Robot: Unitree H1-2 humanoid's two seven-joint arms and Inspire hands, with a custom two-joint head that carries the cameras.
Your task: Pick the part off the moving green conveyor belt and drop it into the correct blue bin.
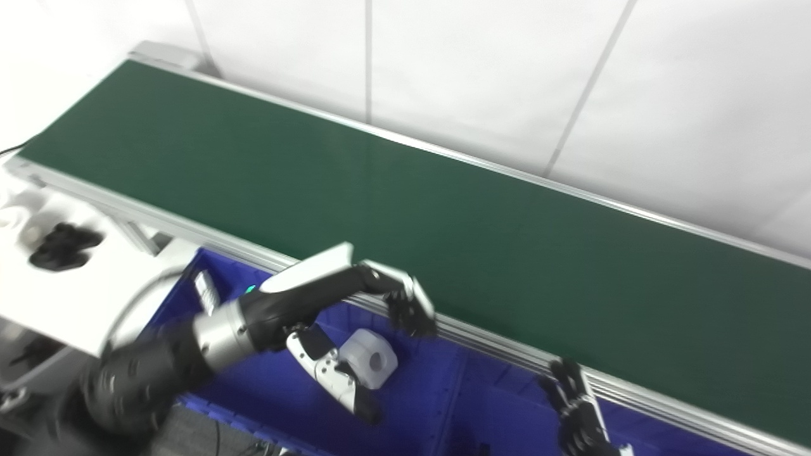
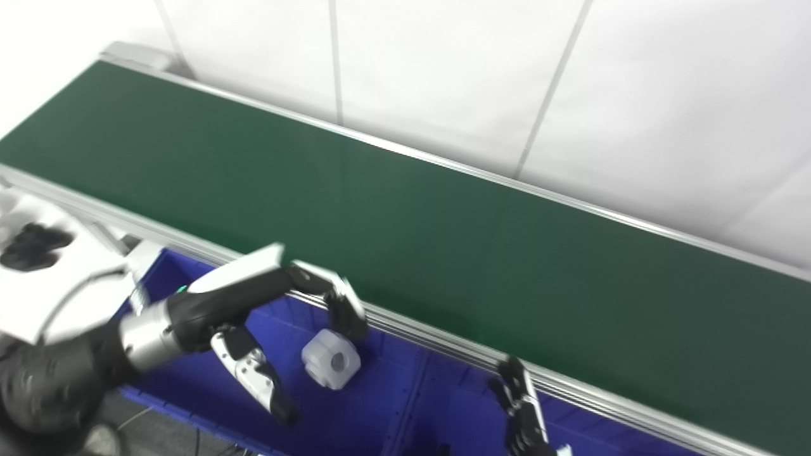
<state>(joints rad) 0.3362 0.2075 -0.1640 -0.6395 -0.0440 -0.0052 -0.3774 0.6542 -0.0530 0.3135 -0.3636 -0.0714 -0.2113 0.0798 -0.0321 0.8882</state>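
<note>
Below the near rail of the green conveyor belt, a row of blue bins runs along its front edge, and the left blue bin is where the action sits. The left hand hangs over that bin, its arm coming in from the lower left with a silver wrist cuff and a white shell on top. Its fingers are spread and curl downward close to the belt's metal rail, while the thumb points down and away from them, so the hand is released and grasps nothing. The part, a whitish, chunky block with a round hole through it, sits between those fingers and the thumb, over the blue floor of the bin; whether it has landed on the floor or is in the air cannot be told. It seems clear of both the fingers and the thumb.

Further along the belt's near rail, to the right of a divider wall, the right hand rises from the bottom edge over the next blue bin. Its dark fingers point up toward the rail, slightly spread, and nothing is in them.

The belt's green surface carries nothing in view. Beyond the belt's left end, a white table holds a small black object, too blurred to identify.
</note>
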